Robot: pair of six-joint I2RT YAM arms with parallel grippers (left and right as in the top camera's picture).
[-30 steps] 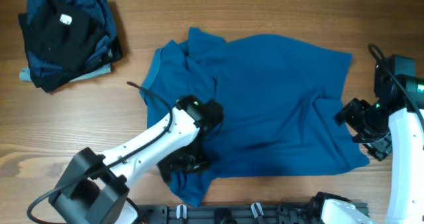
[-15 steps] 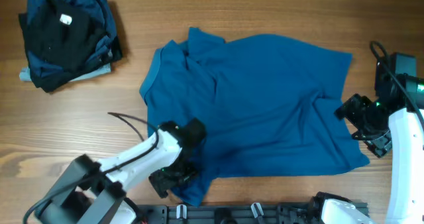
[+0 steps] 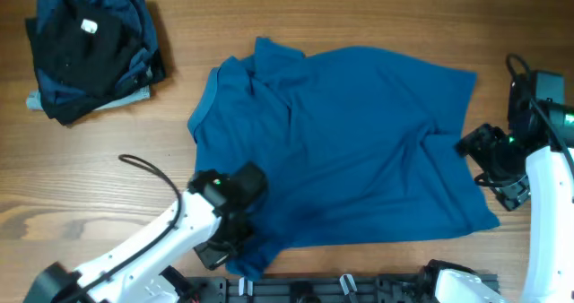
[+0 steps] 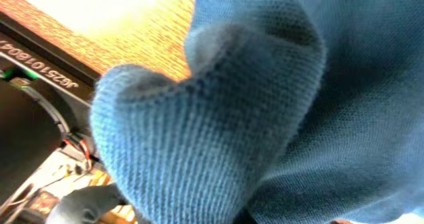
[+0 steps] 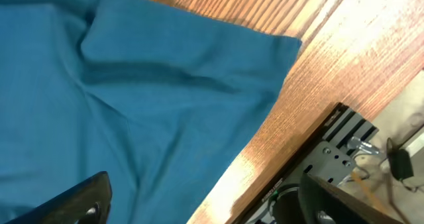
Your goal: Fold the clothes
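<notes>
A blue polo shirt (image 3: 359, 142) lies spread flat across the middle of the table, collar to the left. My left gripper (image 3: 226, 242) sits at the shirt's lower-left corner near the table's front edge. In the left wrist view a bunched fold of the blue knit shirt (image 4: 218, 118) fills the frame and hides the fingers, which are shut on it. My right gripper (image 3: 491, 164) hovers at the shirt's right edge. It stands open (image 5: 209, 204), one dark finger (image 5: 79, 201) over the shirt's cloth (image 5: 132, 85) and the other over the bare wood beside it.
A pile of dark folded clothes (image 3: 90, 52) sits at the back left. A black mounting rail (image 3: 359, 290) runs along the table's front edge, close to both grippers. A loose black cable (image 3: 148, 167) loops from the left arm over the wood.
My left arm has drawn back toward the front edge to the shirt's lower-left corner, and its jaws have shut there. The right gripper has barely moved.
</notes>
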